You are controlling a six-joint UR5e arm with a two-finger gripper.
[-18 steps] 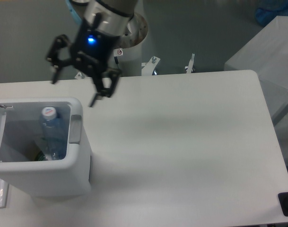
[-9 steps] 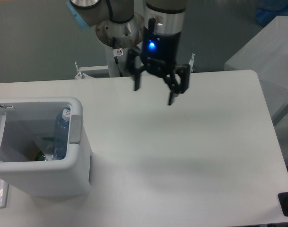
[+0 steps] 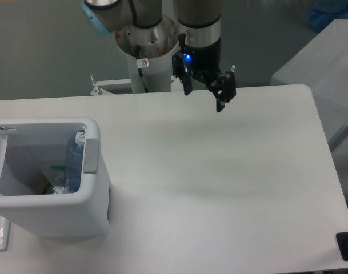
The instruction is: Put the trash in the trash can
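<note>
Trash can: the white bin [image 3: 54, 214] stands at the near left corner of the bench [image 3: 219, 188], lid swung open to the left, grey tab [image 3: 91, 155] on its right rim.
Bottle: the clear plastic bottle [image 3: 74, 168] leans inside the bin against the right wall, white cap [image 3: 80, 137] uppermost and below the rim.
Wrapper: the crumpled wrapper [image 3: 52, 181] with green marks lies at the bin's bottom, just left of the bottle, partly hidden by the front wall.
Task standing: both pieces of trash appear to be in the bin; what is left looks like a clean withdrawal.
Claw: the claw [image 3: 204, 97] hangs over the far edge of the bench, fingers apart and carrying nothing, a blue light lit on its body.
Doing it well: the arm should keep high and well apart from the bin, so that neither the open lid nor the leaning bottle is knocked.
Risk: slight; the bottle sits below the rim and seems unlikely to tip out.
</note>
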